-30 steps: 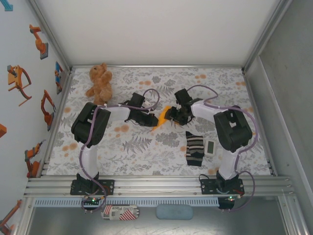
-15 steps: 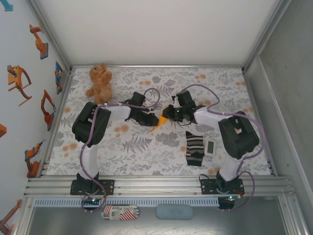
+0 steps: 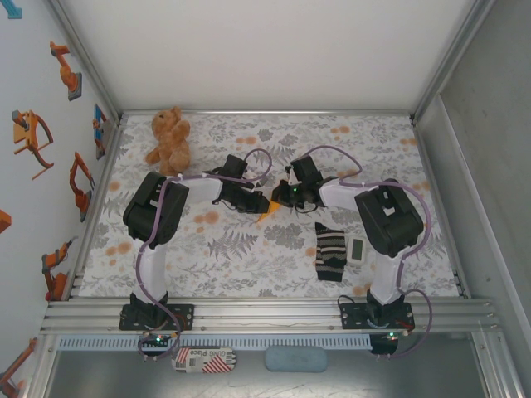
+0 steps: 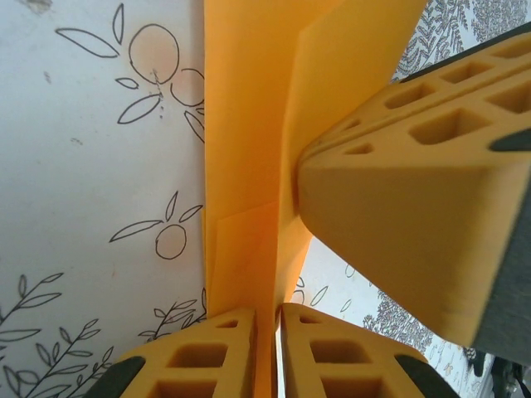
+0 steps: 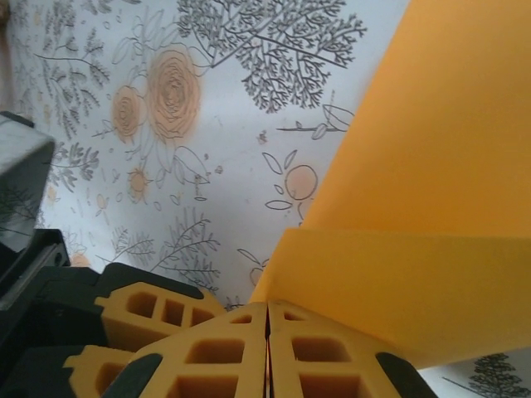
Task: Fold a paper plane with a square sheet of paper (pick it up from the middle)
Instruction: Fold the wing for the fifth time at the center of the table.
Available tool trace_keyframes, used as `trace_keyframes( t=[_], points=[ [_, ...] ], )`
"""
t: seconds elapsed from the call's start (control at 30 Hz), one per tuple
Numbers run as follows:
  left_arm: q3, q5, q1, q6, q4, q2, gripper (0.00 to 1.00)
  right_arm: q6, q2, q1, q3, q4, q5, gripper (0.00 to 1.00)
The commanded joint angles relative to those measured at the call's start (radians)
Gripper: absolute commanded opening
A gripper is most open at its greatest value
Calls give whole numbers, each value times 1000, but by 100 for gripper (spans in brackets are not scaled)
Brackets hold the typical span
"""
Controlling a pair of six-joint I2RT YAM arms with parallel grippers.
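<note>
Both arms stood up from their bases at the near edge of the table (image 3: 249,265), elbows high and forearms angled inward to meet near its middle. The left arm (image 3: 153,211) reached right and the right arm (image 3: 386,220) reached left. That brought the left gripper (image 3: 262,204) and the right gripper (image 3: 279,196) tip to tip, just beside each other. Each gripper's fingers were pressed together on the paper plane (image 3: 267,215), and one right finger (image 4: 398,224) bore against the paper close above the left pair.
</note>
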Motion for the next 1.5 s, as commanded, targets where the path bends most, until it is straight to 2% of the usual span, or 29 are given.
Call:
trace_keyframes(
  t=[0.0, 0.3, 0.63, 0.9, 1.47],
  points=[
    [-14, -50, -2, 5, -106, 55, 15, 0, 20, 1, 28, -17, 21, 8],
    [-16, -53, -2, 1, -108, 57, 15, -3, 43, 0, 37, -9, 5, 8],
    [-16, -63, -2, -2, -111, 58, 14, -23, -94, -12, -23, 8, -7, 11],
    [-8, -62, 0, -4, -114, 67, 14, -12, -38, -13, -33, 11, -24, 10],
    [4, -54, -1, 0, -131, 69, 15, 8, 26, -13, -8, -50, 37, 10]
  ],
)
